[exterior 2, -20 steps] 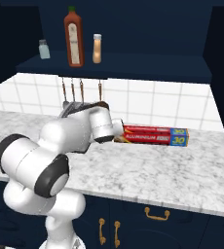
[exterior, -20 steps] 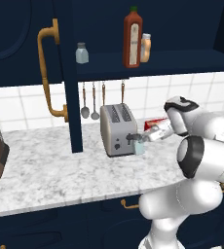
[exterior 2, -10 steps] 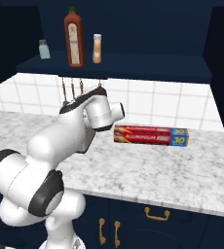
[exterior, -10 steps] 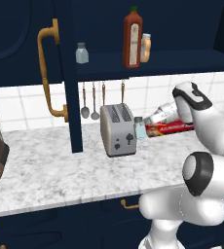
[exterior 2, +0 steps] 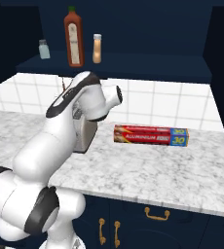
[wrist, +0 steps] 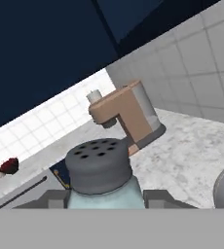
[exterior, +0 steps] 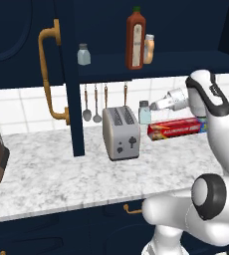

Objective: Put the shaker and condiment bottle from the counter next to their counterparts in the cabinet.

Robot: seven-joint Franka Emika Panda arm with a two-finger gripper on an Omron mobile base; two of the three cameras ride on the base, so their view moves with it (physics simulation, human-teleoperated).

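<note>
Now | counter [exterior: 61, 179]: white-grey marble, navy cabinet [exterior: 196, 60] above | end effector [exterior: 154, 107] holding shaker [exterior: 145, 112]

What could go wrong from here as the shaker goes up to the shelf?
1. The shaker, held in the end effector close beside the toaster, could clip it while moving.
2. The grip sits high on the glass body; a slip would drop it onto the counter.
3. The cabinet shelf already carries the pale shaker, the tall bottle and the condiment bottle; a wide approach could topple them.
</note>
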